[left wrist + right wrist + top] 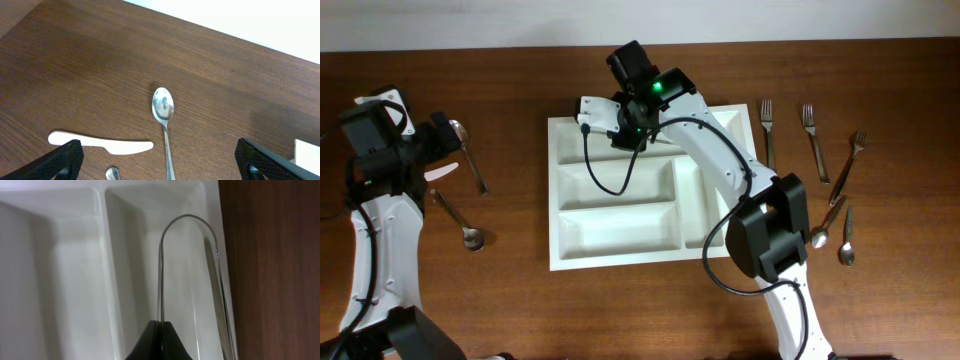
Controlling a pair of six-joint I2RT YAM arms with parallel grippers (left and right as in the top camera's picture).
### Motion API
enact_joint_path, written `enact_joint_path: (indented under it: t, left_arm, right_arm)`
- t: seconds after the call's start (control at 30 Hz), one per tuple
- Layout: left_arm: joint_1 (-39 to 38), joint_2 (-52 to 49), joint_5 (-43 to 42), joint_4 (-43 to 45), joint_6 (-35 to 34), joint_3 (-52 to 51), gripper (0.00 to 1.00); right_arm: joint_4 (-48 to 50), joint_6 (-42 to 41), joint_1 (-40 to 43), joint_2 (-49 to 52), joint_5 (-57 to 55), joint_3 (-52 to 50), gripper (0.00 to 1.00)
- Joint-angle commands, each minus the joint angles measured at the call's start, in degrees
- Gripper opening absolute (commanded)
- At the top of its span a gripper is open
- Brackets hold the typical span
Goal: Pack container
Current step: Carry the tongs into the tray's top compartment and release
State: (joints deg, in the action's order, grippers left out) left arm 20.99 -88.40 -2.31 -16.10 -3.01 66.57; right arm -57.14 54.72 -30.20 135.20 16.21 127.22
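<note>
The container is a large white cutlery tray (610, 225) at the table's middle. My right gripper (638, 128) hangs over its far narrow compartment. In the right wrist view it (160, 326) is shut on a thin shiny metal utensil (161, 270) with a rounded end, held above that compartment of the tray (75, 280). The utensil is a pair of tongs. My left gripper (448, 135) is open and empty above the left of the table. In the left wrist view it (159, 149) is over a metal spoon (163, 107) and a white plastic knife (100, 142).
Left of the tray lie two spoons (470, 155) (460, 222) and the white knife (440, 172). To the right lie three forks (767, 130) (812, 130) (850, 160) and two small spoons (828, 225) (847, 240). The table's far edge is close behind.
</note>
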Motion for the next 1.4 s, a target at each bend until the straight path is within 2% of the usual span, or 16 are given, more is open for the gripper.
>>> enact_joint_path:
  t: [0.0,0.27,0.3,0.37,0.43,0.5,0.67,0.8,0.97,1.03,1.17,1.3,1.37]
  left_arm:
    - [0.3,-0.3,0.4,0.1,0.1,1.1,0.99]
    - [0.3,-0.3,0.4,0.1,0.0,1.1,0.99]
    - [0.3,-0.3,0.4,0.1,0.0,1.1,0.99]
    - [0.3,-0.3,0.4,0.1,0.0,1.1,0.99]
    - [0.3,-0.3,0.4,0.1,0.0,1.1,0.99]
    - [0.3,-0.3,0.4,0.1,0.0,1.1,0.99]
    - [0.3,-0.3,0.4,0.1,0.0,1.1,0.99]
    - [0.3,-0.3,0.4,0.1,0.0,1.1,0.99]
    - [0.3,-0.3,0.4,0.1,0.0,1.1,0.99]
    - [0.3,-0.3,0.4,0.1,0.0,1.1,0.99]
    - [0.3,-0.3,0.4,0.1,0.0,1.1,0.99]
    - [0.3,-0.3,0.4,0.1,0.0,1.1,0.99]
    - [0.3,-0.3,0.4,0.1,0.0,1.1,0.99]
  right_arm:
    - [0.2,0.3,1.1,2.4,4.9,-0.5,0.04]
    - [0.1,-0.3,1.1,4.0,5.0,-0.5,0.04]
    - [0.2,-1.2,1.1,4.0,5.0,-0.5,0.08]
    - [0.6,-3.2,1.1,3.9,5.0,-0.5,0.33]
    - [0.6,-4.9,1.1,3.5,5.0,-0.4,0.41]
    - [0.6,-7.4,1.1,2.4,5.0,-0.4,0.54]
    - [-1.4,-16.3,1.5,-1.9,0.9,2.3,0.53]
    - [-8.6,-23.5,3.3,-5.9,-7.9,7.8,0.51]
    - [-16.2,-26.4,9.5,-13.1,-9.4,11.8,0.51]
    - [-17.0,-31.4,13.8,-16.2,-9.4,11.8,0.52]
    - [-19.0,-47.1,26.3,-19.1,-9.4,11.8,0.6]
    - [-23.7,-61.1,40.9,-17.5,-9.4,11.2,0.56]
    - [-24.7,-65.6,46.9,-16.0,-9.3,9.7,0.55]
